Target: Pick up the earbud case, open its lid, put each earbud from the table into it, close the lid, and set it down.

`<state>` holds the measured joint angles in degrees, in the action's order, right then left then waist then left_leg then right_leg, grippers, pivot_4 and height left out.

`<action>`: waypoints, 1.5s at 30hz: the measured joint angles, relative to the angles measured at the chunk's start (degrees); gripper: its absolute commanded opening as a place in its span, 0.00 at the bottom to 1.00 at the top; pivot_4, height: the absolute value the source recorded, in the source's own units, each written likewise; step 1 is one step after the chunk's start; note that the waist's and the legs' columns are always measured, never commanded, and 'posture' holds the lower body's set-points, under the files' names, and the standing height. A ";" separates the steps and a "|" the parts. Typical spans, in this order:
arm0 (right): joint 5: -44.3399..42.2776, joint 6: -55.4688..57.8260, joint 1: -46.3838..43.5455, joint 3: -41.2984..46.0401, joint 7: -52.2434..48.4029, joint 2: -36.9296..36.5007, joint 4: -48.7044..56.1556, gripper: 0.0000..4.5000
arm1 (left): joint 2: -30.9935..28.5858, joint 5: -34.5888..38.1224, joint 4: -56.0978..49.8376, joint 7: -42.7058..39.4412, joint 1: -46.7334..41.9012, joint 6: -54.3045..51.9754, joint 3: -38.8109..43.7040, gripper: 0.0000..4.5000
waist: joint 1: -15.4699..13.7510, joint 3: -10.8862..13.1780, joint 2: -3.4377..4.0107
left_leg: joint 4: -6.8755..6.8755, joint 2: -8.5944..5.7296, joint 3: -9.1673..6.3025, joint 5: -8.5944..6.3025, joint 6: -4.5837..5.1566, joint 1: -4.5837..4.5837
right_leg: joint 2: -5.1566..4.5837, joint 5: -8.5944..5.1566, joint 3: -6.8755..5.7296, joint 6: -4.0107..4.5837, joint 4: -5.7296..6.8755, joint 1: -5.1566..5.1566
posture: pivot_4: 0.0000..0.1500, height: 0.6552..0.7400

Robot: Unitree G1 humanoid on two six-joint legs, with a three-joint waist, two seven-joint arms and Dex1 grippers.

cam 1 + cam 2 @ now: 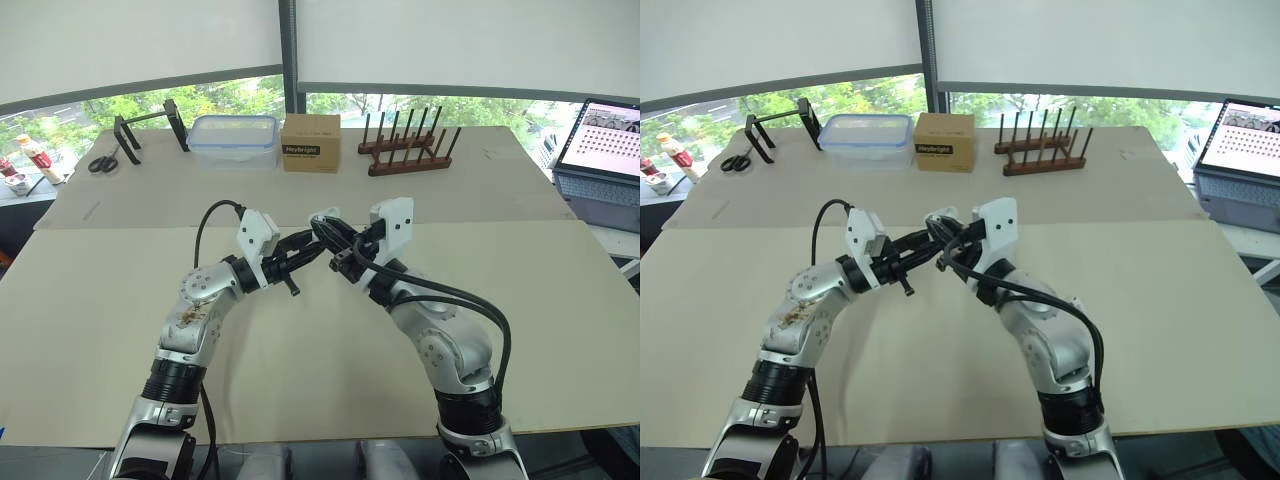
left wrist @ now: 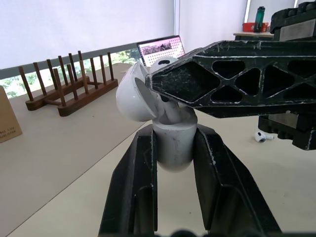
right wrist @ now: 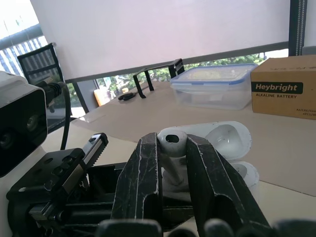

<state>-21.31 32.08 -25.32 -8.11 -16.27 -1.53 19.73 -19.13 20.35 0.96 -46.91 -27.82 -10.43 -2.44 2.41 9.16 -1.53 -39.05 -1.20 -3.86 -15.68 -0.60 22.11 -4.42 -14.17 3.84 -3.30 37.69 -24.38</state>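
Left pincer (image 2: 175, 137): both black fingers clamped on the lower half of the white earbud case (image 2: 174, 150), which is held up off the desk (image 1: 300, 380). The case lid (image 2: 133, 94) is hinged back and open.

Right pincer (image 3: 173, 142): fingers closed together on a white earbud (image 3: 171, 138), gripping it near the head, stem pointing down toward the open case. The two pincers meet tip to tip above the middle of the desk, and the right one is directly over the mouth of the case. I cannot tell whether the stem has entered its socket.

A second earbud (image 2: 260, 136) lies loose on the desk, apart from the case.

Outward, from the head view, along the far edge:
- 12 o'clock: cardboard battery box (image 1: 311, 143), with a clear plastic tub (image 1: 234, 140) touching its 9 o'clock side.
- 1 o'clock: wooden peg rack (image 1: 405, 150).
- 10 o'clock: black metal stand (image 1: 150, 130) and scissors (image 1: 102, 162).
- 2 o'clock: open laptop (image 1: 600, 140), beyond the desk's edge.
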 measured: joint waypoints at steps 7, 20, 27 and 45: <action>2.35 -1.52 0.86 -1.49 0.74 0.23 0.03 0.07 | -0.15 -0.09 0.00 0.07 0.11 -0.36 -0.27 0.11 | -0.01 0.00 0.00 | 0.01 0.00 0.00 0.00 0.00 0.00 | 0.00 0.00 0.00 0.00 -0.03 0.00 | 1.00 1.00; -0.29 2.64 3.91 -0.06 0.70 -2.54 5.89 0.07 | -0.38 0.01 -1.67 1.59 0.25 -0.75 0.46 0.11 | -0.01 0.01 0.01 | 0.05 -0.01 0.00 0.00 0.00 -0.01 | -0.01 0.00 0.00 0.00 -0.07 0.02 | 1.00 1.00; -9.14 11.30 2.69 4.90 -9.24 -20.41 16.62 0.07 | -2.38 -0.14 -2.47 1.27 2.58 -0.67 0.65 0.11 | -0.55 0.02 0.02 | 0.05 -0.06 -0.10 -0.02 0.04 -0.02 | -0.06 0.00 -0.10 -0.01 -0.58 0.23 | 1.00 1.00; 5.97 -24.70 33.06 9.46 -56.83 -64.39 -3.85 0.07 | -3.73 2.21 -10.29 -1.37 9.10 -5.18 -0.81 0.11 | -1.74 0.11 0.07 | -0.06 0.09 0.71 -0.05 0.09 -0.10 | -0.01 0.00 0.03 -0.04 -0.63 0.37 | 1.00 1.00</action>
<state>-15.34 7.37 7.74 1.34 -73.10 -65.92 15.88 -22.86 22.56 -9.33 -48.28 -18.72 -15.61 -3.25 0.67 9.27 -1.47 -39.12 -1.10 -3.15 -15.73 -0.51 22.01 -4.43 -14.17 3.86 -3.34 37.06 -24.01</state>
